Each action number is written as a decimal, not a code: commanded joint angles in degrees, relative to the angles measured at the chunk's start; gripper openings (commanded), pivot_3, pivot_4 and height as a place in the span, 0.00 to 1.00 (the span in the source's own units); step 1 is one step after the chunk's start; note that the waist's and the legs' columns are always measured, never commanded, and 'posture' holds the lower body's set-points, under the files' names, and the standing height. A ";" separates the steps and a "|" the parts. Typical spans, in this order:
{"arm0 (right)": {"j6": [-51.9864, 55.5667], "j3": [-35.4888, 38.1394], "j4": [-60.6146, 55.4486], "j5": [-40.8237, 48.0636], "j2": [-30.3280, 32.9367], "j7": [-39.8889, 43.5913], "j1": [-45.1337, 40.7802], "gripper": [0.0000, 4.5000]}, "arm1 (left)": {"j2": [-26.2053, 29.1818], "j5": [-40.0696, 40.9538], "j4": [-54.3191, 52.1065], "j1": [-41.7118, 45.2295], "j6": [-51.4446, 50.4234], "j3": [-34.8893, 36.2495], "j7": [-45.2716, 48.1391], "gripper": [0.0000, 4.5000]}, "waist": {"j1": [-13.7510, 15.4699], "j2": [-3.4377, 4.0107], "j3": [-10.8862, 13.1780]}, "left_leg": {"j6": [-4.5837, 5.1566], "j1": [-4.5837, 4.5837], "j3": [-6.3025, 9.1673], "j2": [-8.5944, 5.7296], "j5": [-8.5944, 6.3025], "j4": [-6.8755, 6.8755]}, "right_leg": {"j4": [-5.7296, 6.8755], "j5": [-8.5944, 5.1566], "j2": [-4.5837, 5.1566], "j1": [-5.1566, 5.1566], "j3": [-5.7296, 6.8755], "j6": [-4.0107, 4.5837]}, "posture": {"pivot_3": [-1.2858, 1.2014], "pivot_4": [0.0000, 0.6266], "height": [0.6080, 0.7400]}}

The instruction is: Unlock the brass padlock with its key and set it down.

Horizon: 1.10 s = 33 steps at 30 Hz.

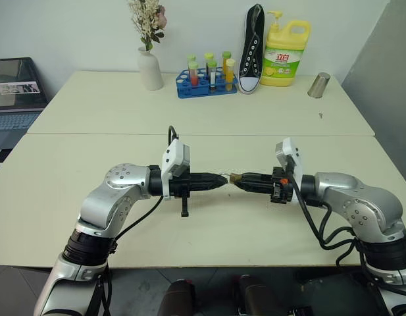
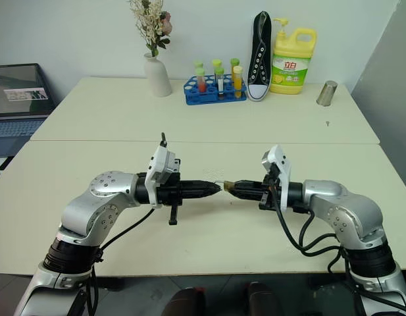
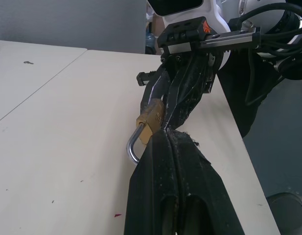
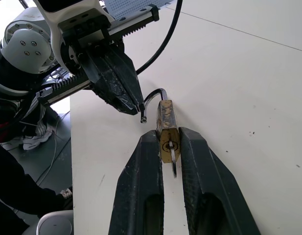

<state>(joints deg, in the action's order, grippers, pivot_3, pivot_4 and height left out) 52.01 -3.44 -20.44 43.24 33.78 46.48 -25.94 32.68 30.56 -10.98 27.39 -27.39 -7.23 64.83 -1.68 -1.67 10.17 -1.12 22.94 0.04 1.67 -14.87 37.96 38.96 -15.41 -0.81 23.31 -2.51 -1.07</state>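
My two grippers nearly meet tip to tip above the front of the table (image 1: 209, 230). The brass padlock (image 4: 167, 122) is clamped between the fingers of my right gripper (image 4: 168, 132), which is shut on its body. A silvery key (image 4: 173, 162) sticks out of its keyhole, facing the right wrist. The thin shackle (image 3: 133, 147) curves out from the body, and its free end hangs loose just off the tips of my left gripper (image 3: 165, 134). That gripper is shut with its fingers pressed together, just short of the right fingertips beside the padlock (image 1: 233, 177).
Along the back of the far table stand a white vase (image 1: 150, 69), a blue test-tube rack (image 1: 206, 82), a black sneaker (image 1: 253, 49), a yellow detergent bottle (image 1: 285, 56) and a metal cup (image 1: 318, 85). A laptop (image 1: 17, 92) sits far left.
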 commanded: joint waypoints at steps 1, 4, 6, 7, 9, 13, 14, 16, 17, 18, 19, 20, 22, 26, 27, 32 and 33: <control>-0.87 0.78 -1.25 0.42 0.30 0.88 -0.45 0.03 | 0.13 0.55 -1.88 0.54 0.59 1.16 -0.13 0.00 | 0.00 0.00 0.00 | 0.00 0.00 0.00 0.00 0.00 0.00 | 0.00 0.00 0.00 0.00 0.00 0.00 | 0.52 0.24 1.00; -0.90 0.80 -1.23 0.40 0.23 0.80 -0.40 0.03 | 0.22 0.49 -1.91 0.34 0.75 1.27 -0.32 0.00 | 0.00 0.00 0.00 | 0.00 0.00 0.00 0.00 0.00 0.00 | 0.00 0.00 0.00 0.00 0.00 0.00 | 0.52 0.24 1.00; -0.79 0.84 -1.26 0.52 0.24 0.84 -0.37 0.03 | -0.16 0.87 -1.52 0.57 0.43 1.99 -1.22 0.00 | 0.00 0.00 0.00 | 0.00 0.00 0.00 0.00 0.00 0.00 | 0.00 0.00 0.00 0.00 0.00 0.00 | 0.52 0.24 1.00; -0.67 0.83 -1.30 0.67 0.27 0.94 -0.40 0.03 | -1.08 0.72 -0.27 1.33 0.57 3.02 -3.12 0.00 | 0.00 0.00 0.00 | 0.00 0.00 0.00 0.00 0.00 0.00 | 0.00 0.00 0.00 0.00 0.00 0.00 | 0.52 0.24 1.00; -0.55 0.82 -1.34 0.82 0.29 1.06 -0.43 0.03 | -2.22 0.43 1.20 2.22 0.75 4.22 -5.38 0.00 | 0.01 0.00 0.00 | 0.00 0.00 0.01 0.00 0.00 0.00 | 0.00 0.00 0.00 0.00 0.00 0.00 | 0.52 0.24 1.00; -0.32 0.91 -1.65 1.31 0.18 1.27 -0.51 0.03 | -3.93 -2.66 4.42 3.80 3.67 4.28 -8.46 0.00 | 0.02 0.00 0.00 | 0.00 0.00 0.01 -0.01 0.00 0.01 | 0.00 0.00 0.00 0.00 0.00 0.00 | 0.52 0.24 1.00; -0.29 0.89 -1.75 1.43 0.13 1.37 -0.61 0.03 | -4.28 -3.03 4.86 3.94 4.05 3.91 -8.56 0.00 | 0.02 0.00 0.00 | 0.00 0.01 0.01 -0.01 0.00 0.01 | -0.01 0.00 0.00 0.00 0.00 0.00 | 0.52 0.24 1.00; -0.33 0.97 -1.86 1.57 0.01 1.48 -0.67 0.03 | -4.17 -3.16 4.57 3.34 4.13 2.73 -7.28 0.00 | 0.01 0.00 0.00 | 0.00 0.01 -0.01 -0.01 0.00 0.00 | -0.01 0.00 0.00 0.00 0.00 0.00 | 0.52 0.24 1.00; -0.36 1.06 -1.89 1.63 -0.06 1.48 -0.65 0.03 | -3.95 -3.17 4.22 2.89 4.08 2.15 -6.46 0.00 | 0.00 0.00 0.00 | 0.00 0.01 -0.01 -0.01 0.00 0.00 | -0.01 0.00 0.00 0.00 0.00 0.00 | 0.52 0.24 1.00; -0.40 1.18 -1.87 1.70 -0.21 1.38 -0.66 0.03 | -3.20 -3.47 3.66 2.09 4.23 1.18 -4.99 0.00 | -0.01 0.00 0.00 | 0.00 0.01 -0.01 0.00 0.00 -0.01 | -0.01 0.00 0.00 0.00 0.00 0.00 | 0.52 0.24 1.00; -0.41 1.26 -1.85 1.74 -0.31 1.30 -0.67 0.03 | -2.71 -3.71 3.29 1.56 4.35 0.55 -3.98 0.00 | -0.03 0.00 0.00 | 0.00 0.00 -0.01 0.00 0.00 -0.02 | -0.01 0.00 0.00 0.00 -0.01 0.00 | 0.52 0.24 1.00; -0.47 1.22 -1.89 1.69 -0.30 1.29 -0.61 0.03 | -2.42 -3.50 2.85 1.15 3.98 0.33 -3.47 0.00 | -0.04 0.00 0.00 | 0.00 0.00 -0.02 0.00 0.00 -0.02 | -0.01 0.00 0.00 0.00 0.00 0.00 | 0.52 0.24 1.00; -0.58 1.17 -1.91 1.67 -0.29 1.27 -0.52 0.03 | -1.89 -3.04 2.09 0.63 3.20 -0.06 -2.49 0.00 | -0.04 0.00 0.01 | 0.00 0.00 -0.01 0.00 0.00 -0.02 | -0.01 0.00 0.00 0.00 0.00 0.00 | 0.52 0.24 1.00; -0.64 1.12 -1.70 1.67 -0.46 1.19 -0.68 0.03 | -1.37 -2.37 0.98 0.00 1.66 -0.67 -1.00 0.00 | -0.02 0.00 0.01 | 0.00 0.00 0.00 0.00 0.00 -0.01 | -0.01 0.00 0.00 0.01 -0.01 0.00 | 0.52 0.24 1.00; -0.68 1.09 -1.67 1.61 -0.47 1.21 -0.71 0.03 | -1.46 -2.17 0.83 -0.03 1.33 -0.56 -0.92 0.00 | -0.02 0.00 0.01 | 0.00 0.00 0.00 0.00 0.00 -0.01 | -0.01 0.00 0.00 0.00 0.00 0.00 | 0.52 0.24 1.00; -0.77 1.01 -1.73 1.44 -0.22 1.44 -0.44 0.03 | -1.33 0.08 -1.03 -0.29 -1.31 0.40 -0.61 0.00 | -0.01 0.00 0.01 | 0.00 0.01 0.00 0.00 0.00 -0.01 | -0.01 0.00 0.01 0.00 -0.01 0.00 | 0.52 0.24 1.00; -0.81 0.97 -1.66 1.37 -0.24 1.44 -0.42 0.03 | -1.23 0.74 -1.41 -0.31 -1.96 0.68 -0.57 0.00 | -0.02 0.00 0.01 | 0.00 0.01 0.00 0.00 0.00 -0.01 | -0.01 0.00 0.00 0.00 -0.01 0.00 | 0.52 0.24 1.00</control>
<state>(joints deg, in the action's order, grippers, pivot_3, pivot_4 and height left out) 52.03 -3.44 -20.45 43.97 33.38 47.40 -25.92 31.15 29.22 -9.41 27.05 -28.56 -7.70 63.80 -1.69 -1.67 10.18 -1.13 22.95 0.04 1.67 -14.87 37.94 38.94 -15.41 -0.81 23.32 -2.52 -1.07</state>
